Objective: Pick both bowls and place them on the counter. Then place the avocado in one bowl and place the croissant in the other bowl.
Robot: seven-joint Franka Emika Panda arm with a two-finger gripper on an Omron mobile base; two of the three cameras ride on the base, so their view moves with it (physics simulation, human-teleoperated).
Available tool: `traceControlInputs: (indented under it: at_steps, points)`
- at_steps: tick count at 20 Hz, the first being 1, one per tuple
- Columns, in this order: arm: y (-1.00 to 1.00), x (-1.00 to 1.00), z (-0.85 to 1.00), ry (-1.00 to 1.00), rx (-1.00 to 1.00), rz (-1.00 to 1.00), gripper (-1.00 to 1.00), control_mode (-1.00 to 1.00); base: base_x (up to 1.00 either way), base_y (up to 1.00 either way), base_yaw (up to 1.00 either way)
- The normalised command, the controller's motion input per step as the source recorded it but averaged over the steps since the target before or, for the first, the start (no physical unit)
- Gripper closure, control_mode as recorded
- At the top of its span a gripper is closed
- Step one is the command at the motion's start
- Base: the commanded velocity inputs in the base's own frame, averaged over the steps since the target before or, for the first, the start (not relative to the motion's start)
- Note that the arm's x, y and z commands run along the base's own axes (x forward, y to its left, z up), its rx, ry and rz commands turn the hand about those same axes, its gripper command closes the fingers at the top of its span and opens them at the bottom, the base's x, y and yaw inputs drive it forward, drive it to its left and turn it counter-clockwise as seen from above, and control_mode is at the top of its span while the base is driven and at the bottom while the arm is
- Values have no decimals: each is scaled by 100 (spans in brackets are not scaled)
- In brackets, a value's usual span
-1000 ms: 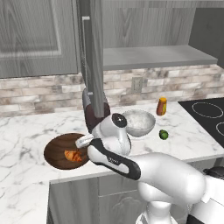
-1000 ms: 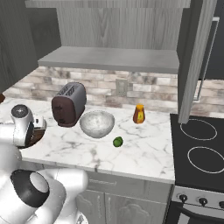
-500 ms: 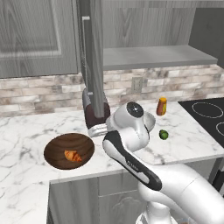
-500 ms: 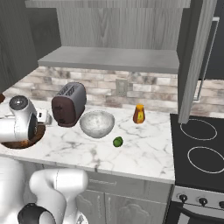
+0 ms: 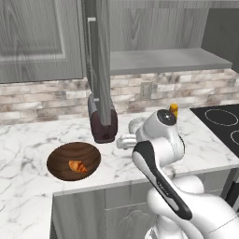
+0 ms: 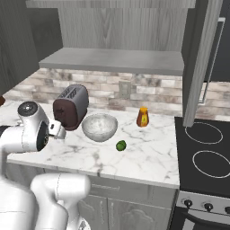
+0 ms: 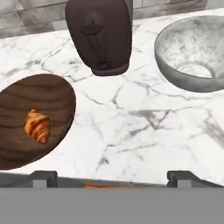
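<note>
Croissant [image 7: 37,126] now lies in the wood bowl [image 5: 73,161] on the counter [image 6: 148,157], gripper [image 7: 111,177] wide and empty, lifted clear since a second ago; avocado [image 6: 121,145] remains beside the stone bowl [image 6: 99,127], next.

1. I saw a brick-pattern backsplash [image 6: 134,92] in beige and grey running behind the worktop, with a wall outlet [image 5: 146,88] set in it.
2. A plain grey shelf [image 6: 117,60] hung above it, under grey wood-grain cabinets [image 5: 37,39].
3. A black cooktop [image 6: 204,150] sat at the right.
4. A dark brown toaster [image 6: 70,106] stood near the wall.
5. Light was even and flat.
</note>
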Motion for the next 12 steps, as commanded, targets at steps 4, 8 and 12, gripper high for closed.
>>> traceControlInputs:
  at_steps: [4,8,12]
  points:
    - [-79,-28,0,12,1,-19,-100,-100,0,0,0]
    - [-81,-23,0,12,5,-22,-100,-100,0,0,0]
    - [-91,-19,0,15,10,-23,-100,-100,0,0,0]
